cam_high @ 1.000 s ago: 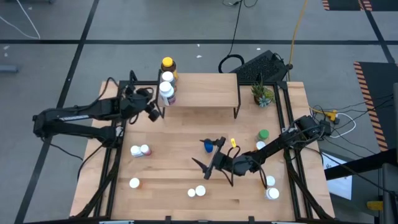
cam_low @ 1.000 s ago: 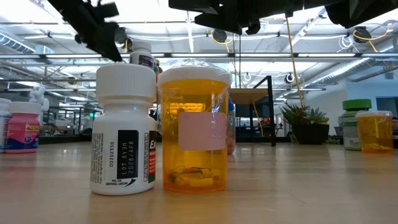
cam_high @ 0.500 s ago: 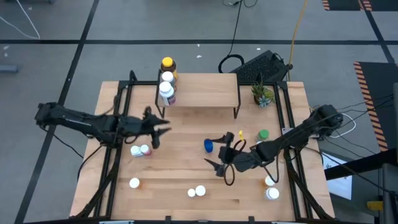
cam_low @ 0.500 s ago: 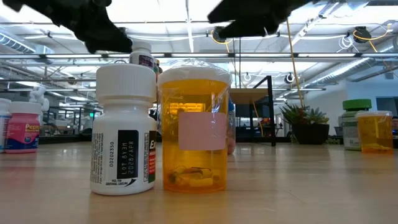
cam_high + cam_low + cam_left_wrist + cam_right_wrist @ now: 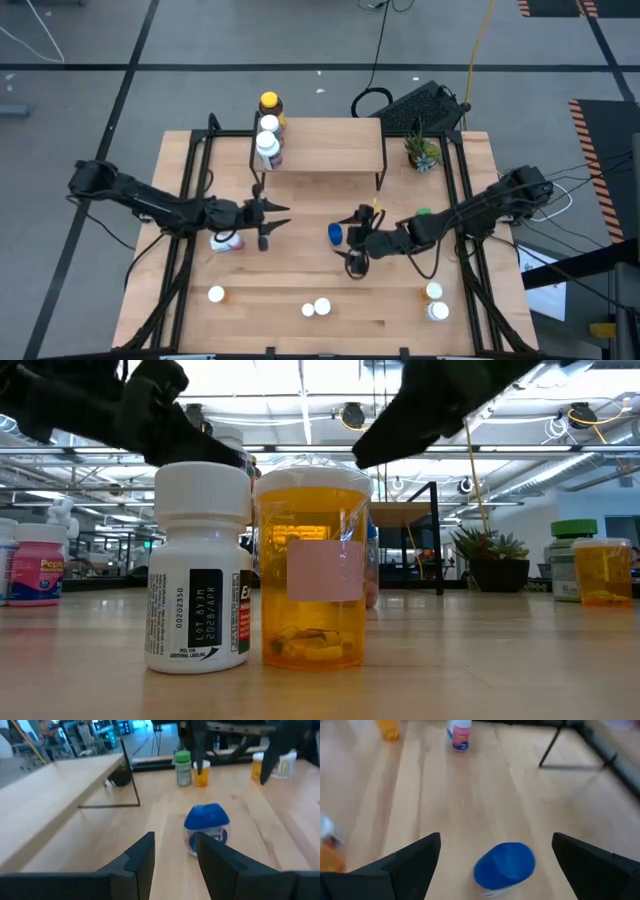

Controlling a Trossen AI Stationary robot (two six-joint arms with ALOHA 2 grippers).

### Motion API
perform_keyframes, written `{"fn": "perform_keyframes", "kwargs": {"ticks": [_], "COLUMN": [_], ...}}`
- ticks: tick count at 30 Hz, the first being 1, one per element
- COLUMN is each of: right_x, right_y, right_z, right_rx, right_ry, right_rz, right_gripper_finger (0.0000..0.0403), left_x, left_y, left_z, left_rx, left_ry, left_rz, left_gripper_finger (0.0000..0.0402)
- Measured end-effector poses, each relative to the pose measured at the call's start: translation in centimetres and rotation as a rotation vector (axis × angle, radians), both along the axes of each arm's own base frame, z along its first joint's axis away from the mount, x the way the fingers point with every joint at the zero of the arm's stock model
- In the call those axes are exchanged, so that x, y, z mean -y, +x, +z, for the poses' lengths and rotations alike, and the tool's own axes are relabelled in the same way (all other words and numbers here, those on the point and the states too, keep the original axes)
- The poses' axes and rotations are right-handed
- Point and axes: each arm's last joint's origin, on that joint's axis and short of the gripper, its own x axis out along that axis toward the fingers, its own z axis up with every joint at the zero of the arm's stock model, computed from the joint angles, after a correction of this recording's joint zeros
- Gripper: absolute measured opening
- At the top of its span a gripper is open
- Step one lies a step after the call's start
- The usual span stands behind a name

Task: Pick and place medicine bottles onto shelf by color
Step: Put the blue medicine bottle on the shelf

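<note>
A blue-capped medicine bottle (image 5: 335,233) stands upright on the tabletop between my two grippers. My right gripper (image 5: 353,240) is just to its right, open wide. In the right wrist view the bottle (image 5: 505,865) sits ahead between the spread fingers without touching them. My left gripper (image 5: 268,220) is farther off to the bottle's left, open with a narrow gap, facing the bottle (image 5: 206,827). The shelf (image 5: 330,145) stands at the far side. At its left end stand a yellow-capped bottle (image 5: 268,103) and two white-capped ones (image 5: 267,135).
A pink bottle (image 5: 228,241) and a white one stand under my left arm. White-capped bottles stand near the front edge (image 5: 315,308) and at the right (image 5: 436,301). A green-capped bottle (image 5: 424,214) and a potted plant (image 5: 422,152) are at the right.
My left gripper has left the shelf's left end, going toward the table's near edge and right, down to the table's middle facing the blue-capped bottle. My right gripper has gone down and a little to the right, facing the blue-capped bottle. The bottle has stayed in place.
</note>
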Motion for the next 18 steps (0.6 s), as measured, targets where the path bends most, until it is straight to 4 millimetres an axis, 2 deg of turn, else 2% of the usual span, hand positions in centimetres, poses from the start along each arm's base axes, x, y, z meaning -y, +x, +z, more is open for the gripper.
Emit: {"fn": "perform_keyframes", "kwargs": {"ticks": [5, 10, 14, 18], "right_x": [-0.6, -2.3, -2.1, -1.7], "right_y": [-0.3, -1.6, -2.7, -2.7], "right_z": [-0.1, -0.8, -3.1, -5.2], "right_rx": [0.025, 0.044, 0.072, 0.150], "right_ry": [0.176, 0.209, 0.199, 0.243], "right_rz": [-0.102, -0.235, -0.326, -0.339], "right_gripper_finger": [0.0380, 0.0380, 0.0380, 0.0380], "left_x": [0.9, 1.7, 2.0, 2.1], "left_y": [-0.1, -0.2, -0.2, -0.2], "left_z": [-0.9, -1.1, -0.8, -0.8], "left_rx": [-0.068, -0.085, -0.065, -0.062], "left_ry": [-0.001, 0.022, 0.067, 0.090], "left_rz": [-0.054, -0.097, -0.122, -0.133], "left_gripper_finger": [0.0145, 0.0145, 0.0145, 0.0150]}}
